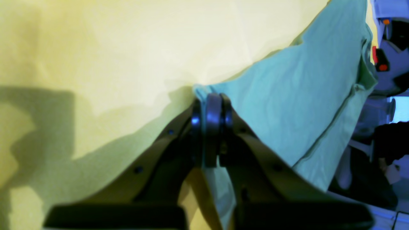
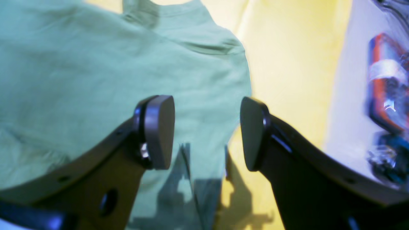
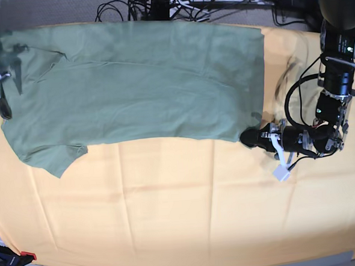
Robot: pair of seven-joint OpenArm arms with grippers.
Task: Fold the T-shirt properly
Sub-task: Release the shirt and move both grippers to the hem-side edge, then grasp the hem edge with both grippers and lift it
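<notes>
Your T-shirt (image 3: pixel 138 81) lies spread across the upper half of the yellow-orange cloth (image 3: pixel 170 212) that covers the worktop, hem toward 3 o'clock and neck end toward 9 o'clock in the base view. By the look of it, folding has barely begun: one long edge seems already turned in, though you cannot be sure from here, and the sleeve (image 3: pixel 52 159) at 8 o'clock sticks out unfolded.

Your left gripper (image 1: pixel 211 108) sits at the shirt's 4 o'clock corner with its jaws pressed fully together on a pinch of the green hem. Your right gripper (image 2: pixel 207 131) hovers over the shoulder edge at 9 o'clock, jaws spread wide with nothing between them.

Left to do, as I judge it: grip that shoulder end, then carry the folds through.

No brand, label or readable writing shows on the shirt or cloth.
</notes>
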